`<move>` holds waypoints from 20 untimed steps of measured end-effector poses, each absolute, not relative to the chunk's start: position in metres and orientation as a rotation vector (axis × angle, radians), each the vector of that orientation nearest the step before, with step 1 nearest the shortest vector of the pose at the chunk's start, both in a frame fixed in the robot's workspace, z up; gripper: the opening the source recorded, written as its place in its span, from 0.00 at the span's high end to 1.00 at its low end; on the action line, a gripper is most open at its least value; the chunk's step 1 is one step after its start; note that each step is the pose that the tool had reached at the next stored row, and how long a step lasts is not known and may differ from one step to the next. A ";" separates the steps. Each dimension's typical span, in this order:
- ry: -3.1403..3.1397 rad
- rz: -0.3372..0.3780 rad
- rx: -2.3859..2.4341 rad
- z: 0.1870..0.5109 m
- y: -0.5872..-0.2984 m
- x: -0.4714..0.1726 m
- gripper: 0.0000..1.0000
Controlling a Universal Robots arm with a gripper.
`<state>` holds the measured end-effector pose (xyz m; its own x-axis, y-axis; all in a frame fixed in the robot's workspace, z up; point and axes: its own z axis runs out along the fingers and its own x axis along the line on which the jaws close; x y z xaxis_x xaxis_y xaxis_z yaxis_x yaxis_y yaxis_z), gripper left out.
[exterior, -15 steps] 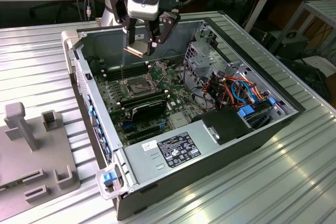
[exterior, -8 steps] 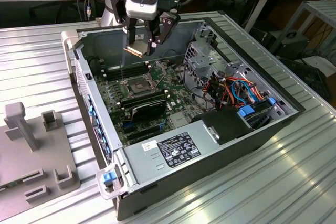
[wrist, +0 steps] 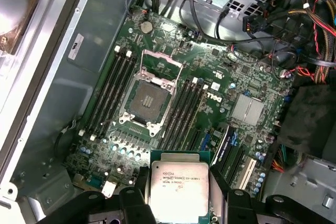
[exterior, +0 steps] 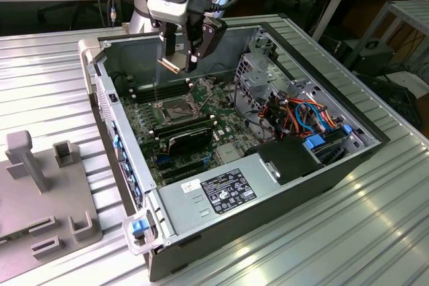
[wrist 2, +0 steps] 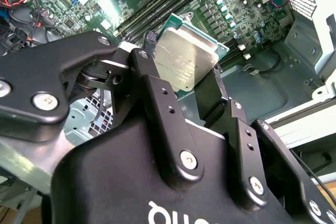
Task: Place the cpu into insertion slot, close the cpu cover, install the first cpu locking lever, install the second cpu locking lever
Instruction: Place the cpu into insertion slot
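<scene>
The cpu (wrist 2: 186, 61) between the fingers (wrist 2: 157, 93), tight on its edges (socket (wrist: 148, 100) open below)

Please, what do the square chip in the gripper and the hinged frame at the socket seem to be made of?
The small square cpu with a dull silver top: seemingly brushed metal, matte with soft glare, on a green rim, likely circuit laminate. The thin grey hinged cpu cover: probably bare sheet metal, pale and faintly shiny.

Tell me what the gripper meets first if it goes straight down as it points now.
Probably the open socket; the gripper, shut on the cpu, hangs roughly above it, but depth is unclear.
</scene>
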<state>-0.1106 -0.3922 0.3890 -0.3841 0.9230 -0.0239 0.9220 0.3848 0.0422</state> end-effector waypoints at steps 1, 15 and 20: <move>2.578 0.034 1.719 0.389 -0.392 -0.111 0.45; 2.574 0.034 1.725 0.389 -0.392 -0.111 0.45; 2.531 0.032 1.786 0.389 -0.392 -0.111 0.45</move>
